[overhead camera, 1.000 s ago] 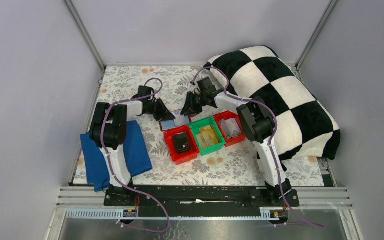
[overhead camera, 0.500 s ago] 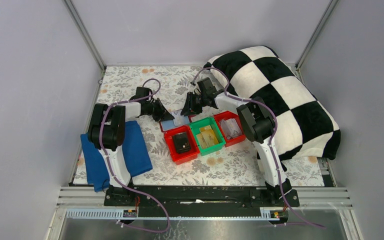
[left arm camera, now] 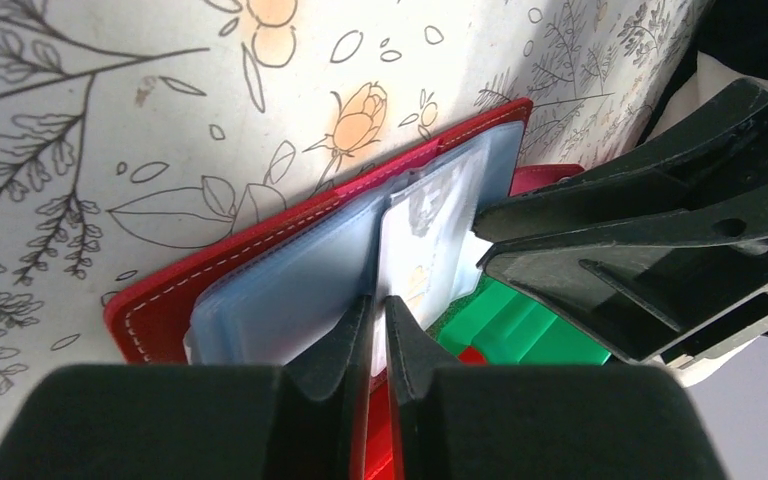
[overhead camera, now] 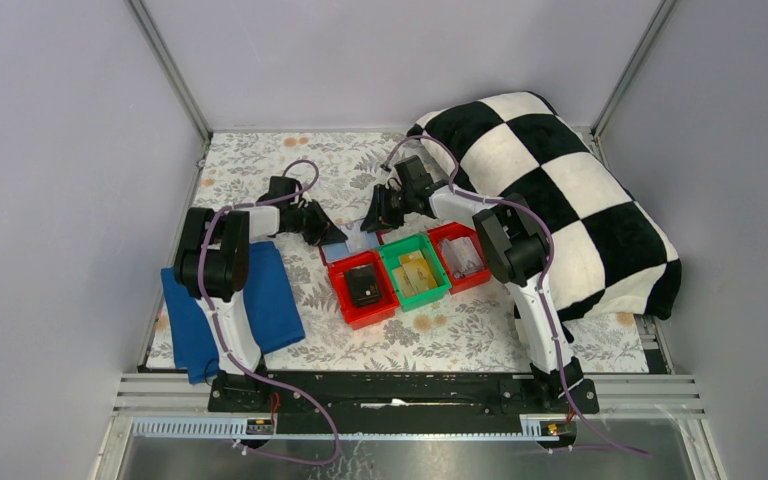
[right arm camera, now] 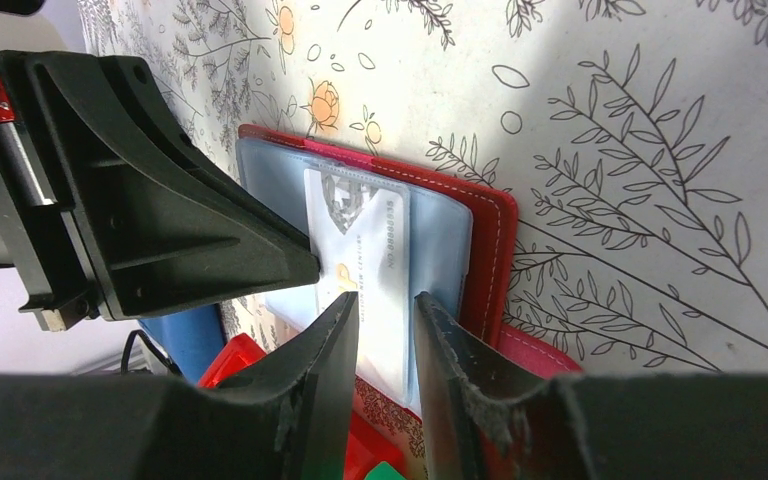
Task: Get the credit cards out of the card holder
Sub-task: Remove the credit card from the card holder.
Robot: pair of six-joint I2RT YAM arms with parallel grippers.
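Observation:
The dark red card holder (overhead camera: 344, 244) lies open on the floral table, just behind the bins. Its red edge (left arm camera: 210, 270) and light blue pockets show in the left wrist view. A whitish credit card (left arm camera: 430, 235) sits in a pocket and also shows in the right wrist view (right arm camera: 365, 250). My left gripper (left arm camera: 375, 303) is shut on a thin pale edge of the holder's pocket beside that card. My right gripper (right arm camera: 385, 300) is slightly open, its fingers straddling the card's near end above the holder (right arm camera: 485, 250). The two grippers face each other closely.
A red bin holding a black boxy object (overhead camera: 363, 290), a green bin with yellow-tan items (overhead camera: 415, 270) and another red bin (overhead camera: 460, 255) stand just in front of the holder. A blue cloth (overhead camera: 230, 310) lies at the left. A checkered blanket (overhead camera: 560, 190) fills the right.
My left gripper has shifted only slightly over the open holder; my right gripper has stayed still. The holder has stayed in place.

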